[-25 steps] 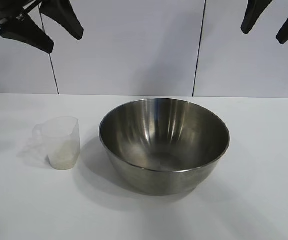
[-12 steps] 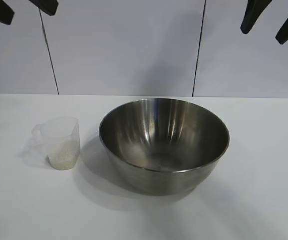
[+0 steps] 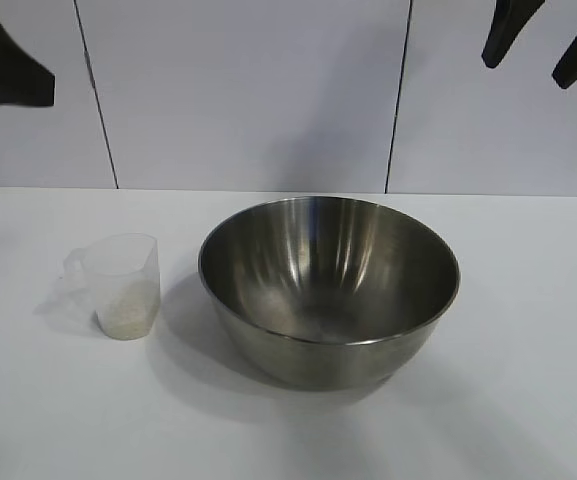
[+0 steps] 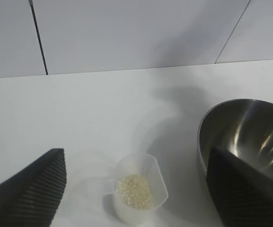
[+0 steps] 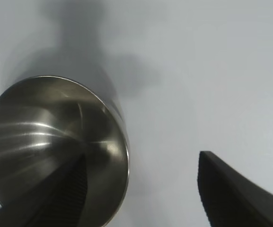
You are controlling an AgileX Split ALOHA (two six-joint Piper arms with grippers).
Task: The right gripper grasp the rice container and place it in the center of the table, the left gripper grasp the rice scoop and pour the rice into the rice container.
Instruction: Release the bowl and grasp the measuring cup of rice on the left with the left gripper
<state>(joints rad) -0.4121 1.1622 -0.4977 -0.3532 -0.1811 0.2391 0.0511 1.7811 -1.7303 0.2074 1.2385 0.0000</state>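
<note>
The rice container (image 3: 328, 290), a wide shiny steel bowl, stands at the middle of the white table (image 3: 528, 400), and its inside shows bare steel. Left of it stands the rice scoop (image 3: 123, 285), a clear plastic cup, upright with rice (image 3: 126, 315) in its bottom. My left gripper (image 3: 8, 70) hangs high at the far left. In its wrist view it is open (image 4: 136, 158), wide above the scoop (image 4: 141, 189) and rice (image 4: 134, 190), and holds nothing. My right gripper (image 3: 528, 65) hangs open high at the right, empty, above the bowl's edge (image 5: 46, 137).
A pale panelled wall (image 3: 268, 100) rises behind the table's far edge. Bare tabletop lies in front of the bowl and to its right (image 5: 198, 71). A short gap separates scoop and bowl.
My left gripper has shifted leftward at the top left; only one dark part of it now shows at the exterior view's edge. Scoop, bowl and right gripper have not moved.
</note>
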